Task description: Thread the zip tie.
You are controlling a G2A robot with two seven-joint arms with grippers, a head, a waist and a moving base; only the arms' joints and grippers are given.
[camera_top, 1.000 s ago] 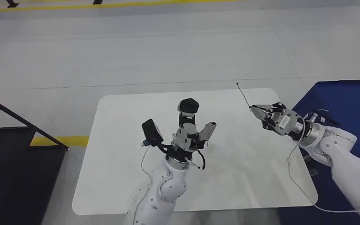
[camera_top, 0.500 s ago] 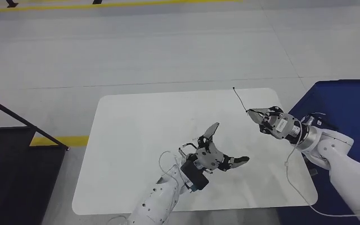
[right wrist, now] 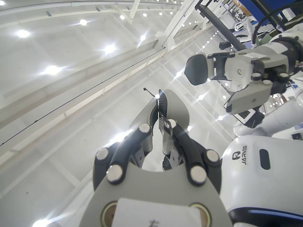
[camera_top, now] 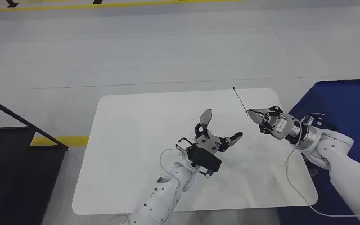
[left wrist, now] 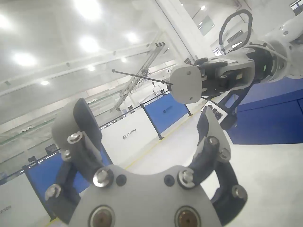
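Black, thin plastic zip tie (camera_top: 240,99) sits pinched in the right gripper (camera_top: 251,112), whose fingers are pressed together on its near end. We note the strap running out from the fingertips toward 11 o'clock, held in the air near the 2 o'clock corner of the white, round-cornered tabletop (camera_top: 124,169). A small knob marks its free end. The left gripper (camera_top: 221,127) hangs over the middle of the table, at 8 o'clock from the right one and apart from it. Its fingers are spread wide with nothing between them. In the left wrist view we see its mouth facing the strap.
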